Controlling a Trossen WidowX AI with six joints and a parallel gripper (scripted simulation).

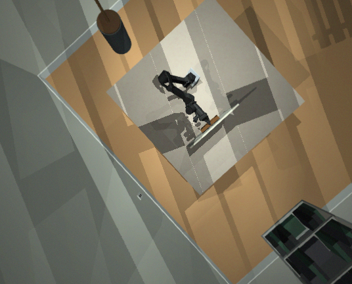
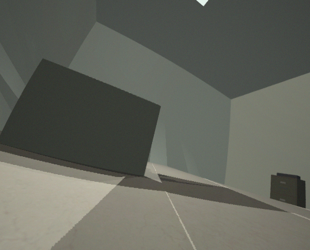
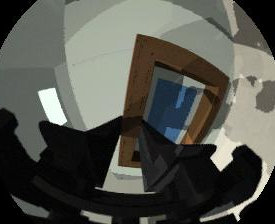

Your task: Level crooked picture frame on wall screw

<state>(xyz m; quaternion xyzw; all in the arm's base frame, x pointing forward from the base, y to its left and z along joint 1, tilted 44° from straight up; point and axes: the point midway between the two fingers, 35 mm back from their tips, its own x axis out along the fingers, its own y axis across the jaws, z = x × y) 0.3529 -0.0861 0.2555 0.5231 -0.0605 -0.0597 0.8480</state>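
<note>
The picture frame (image 1: 205,128) (image 3: 139,70) has a brown wooden border around a pale mat and a blue picture. It is against the front of the upright wall panel (image 1: 230,110) (image 2: 84,116) (image 3: 95,75); the exterior view shows only the panel's dark back. My gripper (image 1: 209,123) (image 3: 131,121) is shut on the frame's border, with the bar at the left in the wrist view between the fingertips. The frame looks slanted in the wrist view, but its true tilt is hard to judge there. The screw and the notched strip are hidden.
The panel stands on the pale table (image 1: 223,171) (image 2: 220,223). My arm's base (image 1: 193,77) is on the same table, on the frame's side of the panel. A dark cylinder (image 1: 119,41), a shelf unit (image 1: 302,236) and a small cabinet (image 2: 283,189) are away from the arm.
</note>
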